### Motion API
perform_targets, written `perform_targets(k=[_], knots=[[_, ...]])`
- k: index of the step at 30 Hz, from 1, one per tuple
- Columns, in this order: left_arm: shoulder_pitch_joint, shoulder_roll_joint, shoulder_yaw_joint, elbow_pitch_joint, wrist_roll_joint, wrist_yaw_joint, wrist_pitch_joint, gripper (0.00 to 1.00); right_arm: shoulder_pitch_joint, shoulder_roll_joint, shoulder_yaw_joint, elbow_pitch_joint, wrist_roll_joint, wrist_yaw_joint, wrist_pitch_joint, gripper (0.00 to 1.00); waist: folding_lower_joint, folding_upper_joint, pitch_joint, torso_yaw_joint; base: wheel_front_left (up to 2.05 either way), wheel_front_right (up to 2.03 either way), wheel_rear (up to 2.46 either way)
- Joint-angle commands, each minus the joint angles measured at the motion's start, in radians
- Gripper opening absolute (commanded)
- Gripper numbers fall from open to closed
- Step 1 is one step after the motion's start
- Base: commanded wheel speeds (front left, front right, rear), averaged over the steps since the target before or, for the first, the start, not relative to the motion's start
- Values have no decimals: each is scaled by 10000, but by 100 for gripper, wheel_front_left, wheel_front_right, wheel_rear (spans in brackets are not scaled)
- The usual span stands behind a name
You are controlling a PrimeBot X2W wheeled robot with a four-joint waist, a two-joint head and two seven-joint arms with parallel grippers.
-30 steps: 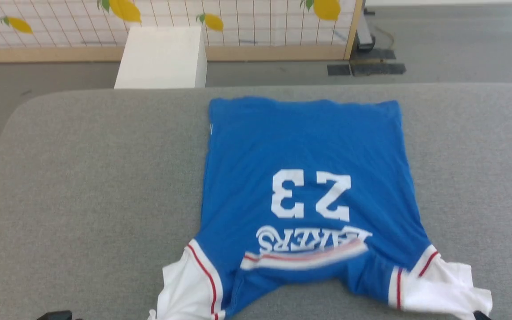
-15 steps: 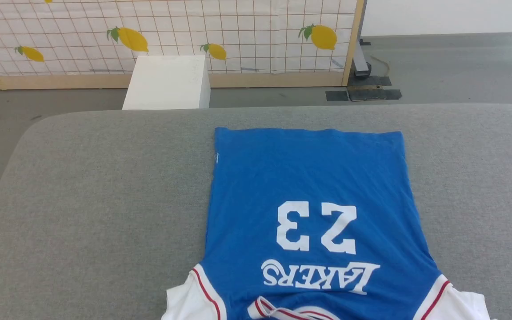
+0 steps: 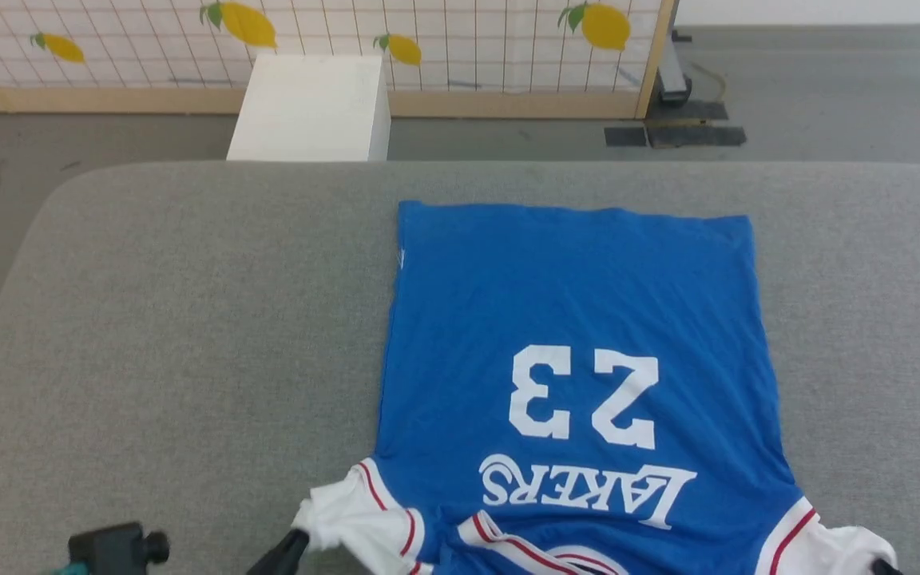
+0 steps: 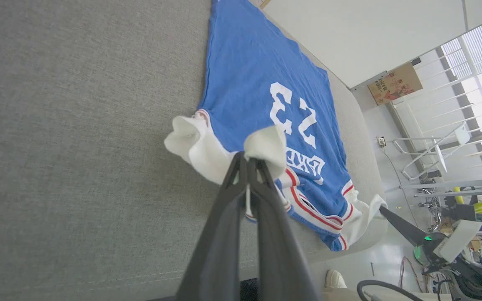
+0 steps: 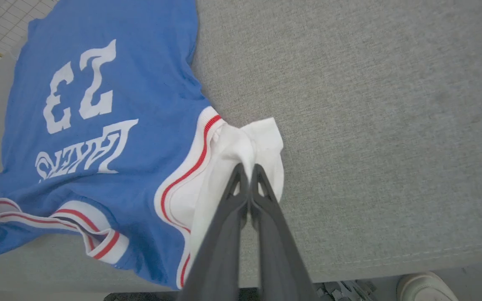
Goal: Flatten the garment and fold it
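Observation:
The garment [image 3: 572, 319], a royal-blue jersey with a white "23" and white lettering, lies flat on the grey padded surface [image 3: 188, 319], hem at the far end and collar toward me. My left gripper [image 3: 296, 541] is at the bottom of the head view, shut on the bunched white left sleeve [image 3: 340, 515]. The left wrist view shows that gripper [image 4: 251, 161] pinching the sleeve cloth. My right gripper [image 5: 247, 169] is shut on the other white sleeve [image 5: 262, 142]; only its tip [image 3: 879, 565] shows at the head view's lower right corner.
A white box [image 3: 312, 108] stands on the floor beyond the surface, in front of a lemon-patterned grid panel [image 3: 460, 32]. A pale shoe [image 5: 427, 286] is on the floor below the near edge. Bare grey padding stretches left of the garment.
The head camera has shifted, so the whole picture moved. My left gripper has come into the head view, with the left sleeve bunched at its tip. The collar end lies no farther from me than one second ago.

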Motion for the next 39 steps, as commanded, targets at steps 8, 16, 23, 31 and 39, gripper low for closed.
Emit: perform_targets(k=[8,16,23,31,39], knots=[[-990,-206,-491,28,496,-37,76,0,-1325,-469,1144,2159,-272,-13,-965,13,1,0,473,133,0,0,0],[-1214,-381,-612,226,628,-39,-78,0,-1705,-935,1448,2929,-30,-13,-1568,100,1,0,569,-30,0,0,0],[-1221,-453,-568,157,662,-135,-308,0,-1411,-1385,598,913,332,-13,-806,100,1,0,802,-136,0,0,0],[-1761,-536,-754,-131,1023,-264,-460,0,-3694,-1827,-333,-519,-1,-13,-221,100,1,0,1747,25,0,0,0],[-2734,-592,-1298,-413,1612,-348,-224,0,-7366,-2316,532,1046,-1224,-13,576,100,1,0,3138,385,0,0,0]])
